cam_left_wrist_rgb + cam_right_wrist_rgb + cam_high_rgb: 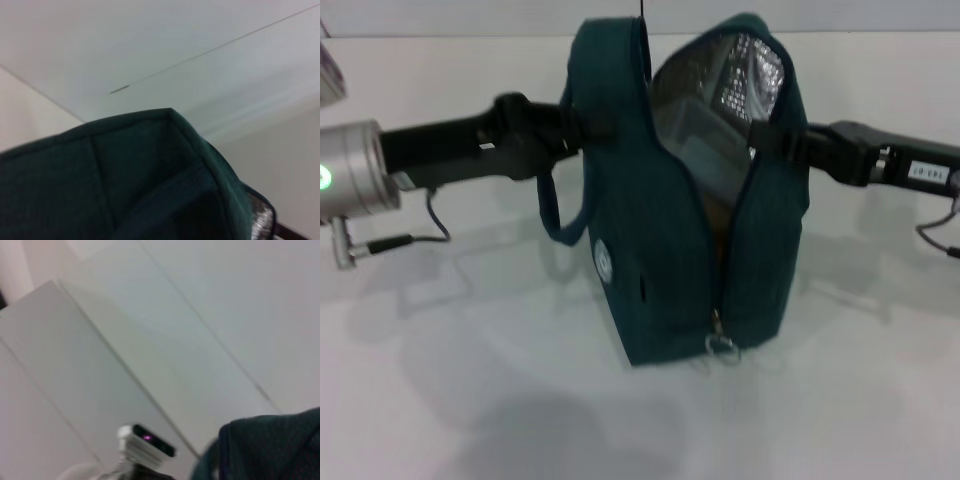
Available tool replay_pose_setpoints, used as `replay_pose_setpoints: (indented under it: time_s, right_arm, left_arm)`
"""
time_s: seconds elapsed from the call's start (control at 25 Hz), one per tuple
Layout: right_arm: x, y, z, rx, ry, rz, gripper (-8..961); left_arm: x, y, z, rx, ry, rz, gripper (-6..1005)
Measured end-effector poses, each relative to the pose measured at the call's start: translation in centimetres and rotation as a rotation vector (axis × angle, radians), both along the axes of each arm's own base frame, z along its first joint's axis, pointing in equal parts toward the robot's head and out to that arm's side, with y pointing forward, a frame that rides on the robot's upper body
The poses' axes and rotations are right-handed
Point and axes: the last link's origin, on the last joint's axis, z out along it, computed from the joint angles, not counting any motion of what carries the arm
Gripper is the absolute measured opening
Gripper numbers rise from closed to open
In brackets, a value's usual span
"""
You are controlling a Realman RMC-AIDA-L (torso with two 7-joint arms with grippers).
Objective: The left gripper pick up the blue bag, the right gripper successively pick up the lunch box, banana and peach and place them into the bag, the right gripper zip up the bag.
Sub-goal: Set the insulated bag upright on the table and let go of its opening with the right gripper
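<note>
- White surface [470, 400] carries the blue bag [660, 260], no food left outside.
- Left gripper [582, 122] and right gripper [770, 140] each meet a bag edge; jaws' state unclear.
- Zipper ring [722, 345] sits low, mouth gaping: zipping apparently remains.

Bag's [670, 250] contents partly visible

One blue bag [665, 240], one zipper ring-pull [721, 345], two arms, one table [470, 400]

white tabletop [470, 400], pale panelled ceiling [150, 340]
</note>
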Motion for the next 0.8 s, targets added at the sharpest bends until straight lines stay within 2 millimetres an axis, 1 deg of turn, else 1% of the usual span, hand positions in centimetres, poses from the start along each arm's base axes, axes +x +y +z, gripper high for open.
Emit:
replay_pose_setpoints:
  time_s: [0.12,0.24,0.44,0.6,0.68,0.8]
  right_arm:
    - [0.3,-0.9,-0.4,-0.032,0.008,0.010,69]
    - [0.6,-1.6,-0.9,-0.055,0.006,0.012,64]
    - [1.6,-1.8,-1.0,-0.039,0.005,-0.016,61]
    - [2.6,-1.6,-0.1,0.004,0.019,-0.057,62]
    - [2.8,-1.6,0.4,0.019,0.025,-0.063,62]
    - [2.8,-1.5,0.4,0.022,0.025,-0.068,60]
  left_arm:
    - [-0.3,-0.4,-1.4,-0.024,0.013,0.020,41]
    - [-0.6,-0.7,-2.0,-0.030,0.018,0.030,41]
    - [-1.0,-1.2,-1.9,-0.033,0.018,0.035,41]
    - [-1.1,-1.6,-1.6,-0.044,0.011,0.019,41]
    - [-1.2,-1.7,-1.5,-0.042,0.010,0.012,41]
    - [-1.2,-1.9,-1.9,-0.039,0.008,0.008,41]
